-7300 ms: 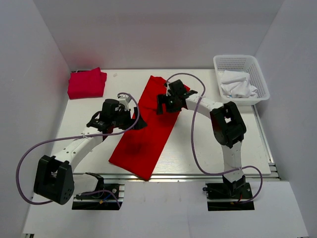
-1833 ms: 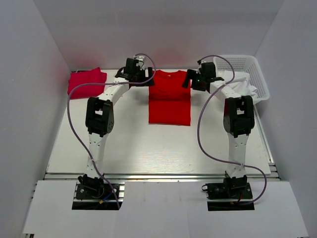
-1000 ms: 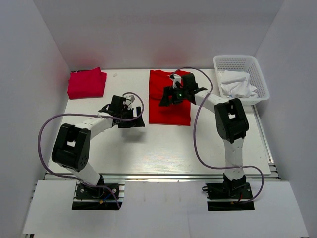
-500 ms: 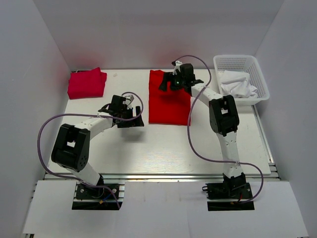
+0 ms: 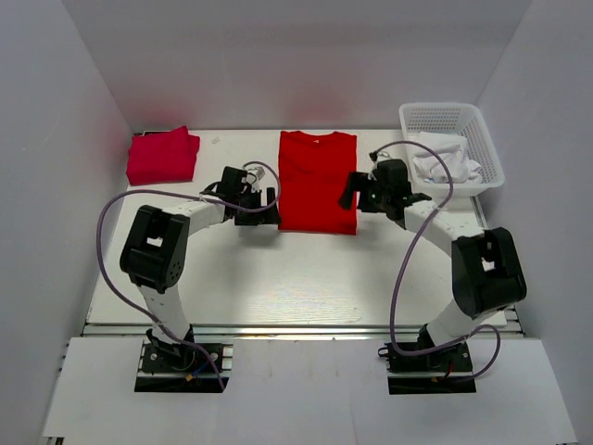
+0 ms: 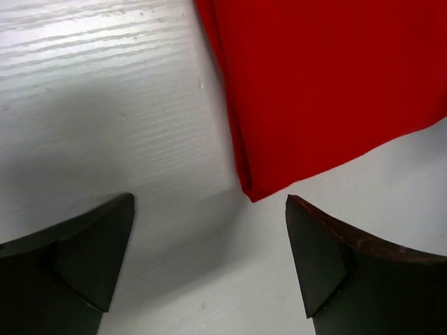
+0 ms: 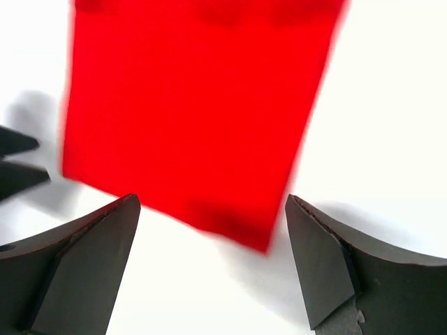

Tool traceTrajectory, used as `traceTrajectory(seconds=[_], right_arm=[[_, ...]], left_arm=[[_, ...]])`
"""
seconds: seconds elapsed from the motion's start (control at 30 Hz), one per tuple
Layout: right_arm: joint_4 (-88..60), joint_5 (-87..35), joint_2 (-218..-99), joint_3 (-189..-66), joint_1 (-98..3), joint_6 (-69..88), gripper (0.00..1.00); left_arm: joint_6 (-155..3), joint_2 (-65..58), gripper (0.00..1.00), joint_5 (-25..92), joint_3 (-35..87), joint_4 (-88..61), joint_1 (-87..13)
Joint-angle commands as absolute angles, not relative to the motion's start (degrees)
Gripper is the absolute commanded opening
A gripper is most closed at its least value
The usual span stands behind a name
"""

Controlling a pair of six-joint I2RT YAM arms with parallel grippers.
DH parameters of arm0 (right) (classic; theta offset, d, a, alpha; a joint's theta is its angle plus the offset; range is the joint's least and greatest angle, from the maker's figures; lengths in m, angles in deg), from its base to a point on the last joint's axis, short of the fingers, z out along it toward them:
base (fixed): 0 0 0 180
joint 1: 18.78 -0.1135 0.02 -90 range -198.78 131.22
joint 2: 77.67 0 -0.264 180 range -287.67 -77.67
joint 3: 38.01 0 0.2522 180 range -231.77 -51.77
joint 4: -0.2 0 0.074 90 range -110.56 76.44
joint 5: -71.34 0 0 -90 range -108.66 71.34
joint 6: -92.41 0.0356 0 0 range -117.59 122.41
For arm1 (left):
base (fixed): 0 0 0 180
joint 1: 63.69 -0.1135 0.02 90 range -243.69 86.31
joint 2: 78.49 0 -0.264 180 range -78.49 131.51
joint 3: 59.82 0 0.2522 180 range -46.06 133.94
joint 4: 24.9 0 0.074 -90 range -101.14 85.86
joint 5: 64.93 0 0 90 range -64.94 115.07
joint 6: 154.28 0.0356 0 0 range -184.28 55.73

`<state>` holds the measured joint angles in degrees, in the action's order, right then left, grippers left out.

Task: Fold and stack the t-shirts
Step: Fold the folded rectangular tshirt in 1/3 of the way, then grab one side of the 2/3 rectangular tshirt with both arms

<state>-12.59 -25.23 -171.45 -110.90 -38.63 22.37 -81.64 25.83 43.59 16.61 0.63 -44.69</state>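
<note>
Shirts number two, pincers two and baskets one, all on or above a white, faintly grained counter (image 5: 278, 278). Everything is placed from the bright red cotton t-shirt (image 5: 317, 181) (image 6: 328, 84) (image 7: 195, 105), which is folded into a smooth flat rectangle. It lies at mid-counter toward the back, with its collar at the far edge.

Well to its left, in the far corner, sits the pinkish crimson cotton t-shirt (image 5: 163, 156), folded into a softer, puffier square.

Just left of the red shirt's near left corner is the black two-finger left pincer (image 5: 269, 206) (image 6: 209, 209). Its fingers are spread wide and pinch nothing. Its wrist view shows the shirt's layered folded edge and pointed corner just ahead of the gap.

Just right of the red shirt's right edge, the right pincer (image 5: 350, 193) (image 7: 209, 209) is likewise spread wide and empty. Its blurred wrist view frames the shirt's near end.

Farther right of the red shirt, a white plastic lattice basket (image 5: 451, 113) holds one crumpled white cloth (image 5: 445, 159).
</note>
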Motion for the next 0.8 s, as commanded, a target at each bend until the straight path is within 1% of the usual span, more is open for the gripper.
traceTrajectory(seconds=[0.0, 0.03, 0.07, 0.1, 0.17, 0.2, 0.27, 0.3, 0.33, 0.37, 0.4, 0.47, 0.5, 0.53, 0.6, 0.63, 0.7, 0.73, 0.77], right_arm=[[-17.0, -22.0, -168.4, -105.6, -37.9, 23.9, 0.90], [-17.5, -22.9, -167.8, -103.0, -37.6, 23.6, 0.90], [-17.6, -22.6, -167.7, -102.3, -37.5, 23.1, 0.90], [-18.0, -23.0, -167.6, -101.9, -37.3, 23.1, 0.90], [-18.1, -24.2, -168.6, -101.2, -37.1, 22.9, 0.90], [-18.0, -25.4, -169.1, -101.1, -37.0, 22.9, 0.90], [-18.0, -27.2, -170.4, -101.7, -36.8, 23.0, 0.90], [-17.8, -27.5, -171.1, -101.8, -36.8, 22.7, 0.88], [-17.9, -27.6, -171.9, -101.8, -36.6, 23.0, 0.86], [-17.7, -27.5, -172.2, -101.7, -36.7, 23.1, 0.84], [-17.5, -27.7, -173.2, -102.1, -36.7, 22.7, 0.79], [-16.5, -27.8, -174.8, -102.0, -36.6, 22.7, 0.72], [-16.3, -27.7, -175.2, -102.0, -36.6, 23.1, 0.71], [-15.4, -28.1, -175.6, -102.1, -36.7, 22.9, 0.66], [-14.4, -27.6, -177.0, -102.7, -36.7, 23.2, 0.60], [-14.5, -27.9, -177.4, -102.9, -36.7, 23.2, 0.52], [-14.5, -29.3, -178.0, -103.3, -36.7, 22.8, 0.42], [-14.5, -29.7, -178.0, -103.1, -36.7, 22.7, 0.31], [-14.2, -30.1, -178.0, -102.9, -36.6, 22.5, 0.26]], left_arm=[[-80.4, 28.4, 0.97, 47.9, 19.6, -0.5, -43.7], [-80.4, 29.1, 0.97, 47.9, 20.4, -0.5, -43.1], [-80.4, 30.3, 0.95, 48.6, 21.0, -0.5, -43.1], [-80.4, 30.3, 0.90, 48.6, 21.0, -0.5, -43.1], [-80.4, 31.2, 0.87, 48.6, 21.5, -1.0, -42.5], [-80.4, 31.9, 0.81, 48.6, 22.0, -1.0, -41.9], [-80.4, 32.6, 0.73, 47.8, 22.1, -0.4, -41.4], [-80.4, 32.6, 0.65, 47.0, 22.1, -0.4, -41.4], [-80.4, 33.2, 0.62, 46.4, 22.1, 0.1, -40.8], [-80.4, 33.2, 0.57, 45.9, 22.1, 0.1, -40.8], [-80.4, 33.7, 0.48, 45.9, 22.1, 0.1, -40.8], [-80.4, 34.3, 0.37, 45.9, 22.1, 0.1, -40.8], [-80.4, 34.8, 0.34, 45.9, 22.1, 0.1, -40.3], [-80.4, 34.8, 0.27, 45.4, 22.7, 0.8, -40.3], [-80.4, 35.3, 0.23, 45.4, 22.7, 1.4, -40.3], [-80.4, 35.3, 0.19, 44.7, 22.7, 2.0, -40.3], [-80.4, 35.3, 0.16, 43.4, 22.7, 2.6, -40.3], [-80.4, 34.7, 0.08, 43.4, 22.7, 2.6, -40.3], [-80.4, 34.7, 0.03, 43.4, 22.1, 2.6, -40.3]])
